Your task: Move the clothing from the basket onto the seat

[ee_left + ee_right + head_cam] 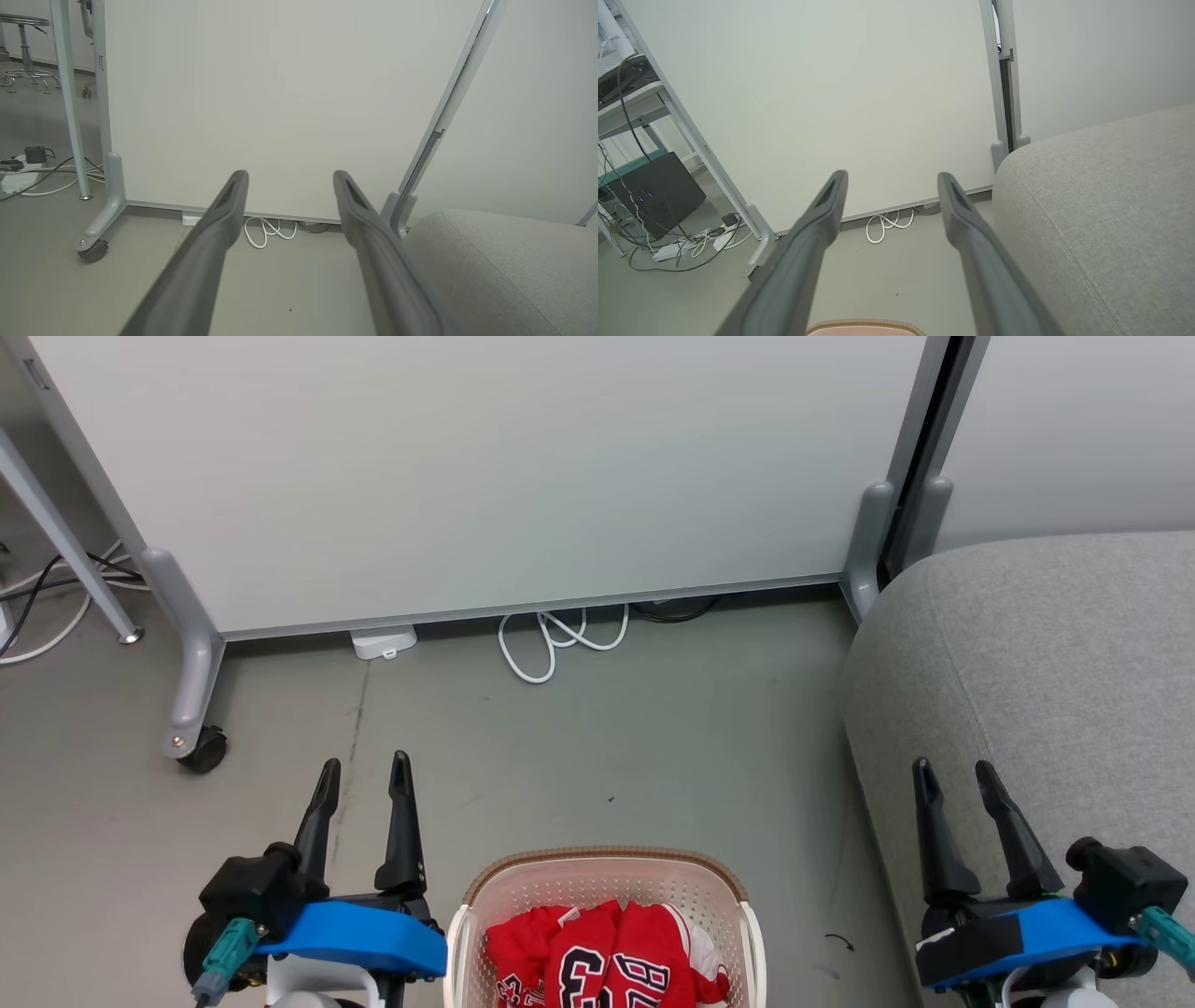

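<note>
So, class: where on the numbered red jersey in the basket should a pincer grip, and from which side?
Grip the raised fold of the jersey near its numbers, coming straight down from above: the basket walls block sideways approaches, and bunched cloth pinches easily.

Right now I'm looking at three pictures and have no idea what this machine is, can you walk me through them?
It is a wheeled robot with two arms. The head view looks down from its head: the left gripper and the right gripper hang open, holding nothing. Between them on the floor stands the basket with the red clothing still inside. The grey seat is on the robot's right. The other two pictures come from wrist cameras, looking along each arm's dark fingers toward a pale partition panel and a white cable.
</note>
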Controlling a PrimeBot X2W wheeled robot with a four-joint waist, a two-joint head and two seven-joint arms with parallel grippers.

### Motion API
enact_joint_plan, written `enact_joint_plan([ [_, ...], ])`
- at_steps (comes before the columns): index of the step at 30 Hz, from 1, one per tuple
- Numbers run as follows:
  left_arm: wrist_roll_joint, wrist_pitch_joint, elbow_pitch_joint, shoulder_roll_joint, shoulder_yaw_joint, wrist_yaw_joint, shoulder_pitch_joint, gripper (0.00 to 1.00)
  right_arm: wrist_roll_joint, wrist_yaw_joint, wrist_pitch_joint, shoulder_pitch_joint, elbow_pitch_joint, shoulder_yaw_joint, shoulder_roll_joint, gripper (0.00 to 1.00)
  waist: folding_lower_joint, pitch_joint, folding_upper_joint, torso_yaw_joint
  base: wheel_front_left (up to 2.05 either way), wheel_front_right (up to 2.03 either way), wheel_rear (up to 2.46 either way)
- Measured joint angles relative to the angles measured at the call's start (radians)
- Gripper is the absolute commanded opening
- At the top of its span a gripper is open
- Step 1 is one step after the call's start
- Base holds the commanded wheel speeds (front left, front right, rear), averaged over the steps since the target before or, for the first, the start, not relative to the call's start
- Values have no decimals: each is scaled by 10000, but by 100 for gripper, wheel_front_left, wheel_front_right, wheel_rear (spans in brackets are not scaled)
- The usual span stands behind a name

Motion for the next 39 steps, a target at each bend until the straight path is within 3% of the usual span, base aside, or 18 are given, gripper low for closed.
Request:
enact_joint_plan([
  [39, 2495, -652, 435, 25, -370, 109, -49, 100, -2625, 4, -656, 1, 111, 71, -21, 100, 0, 27, 0, 70, 0, 0, 0],
])
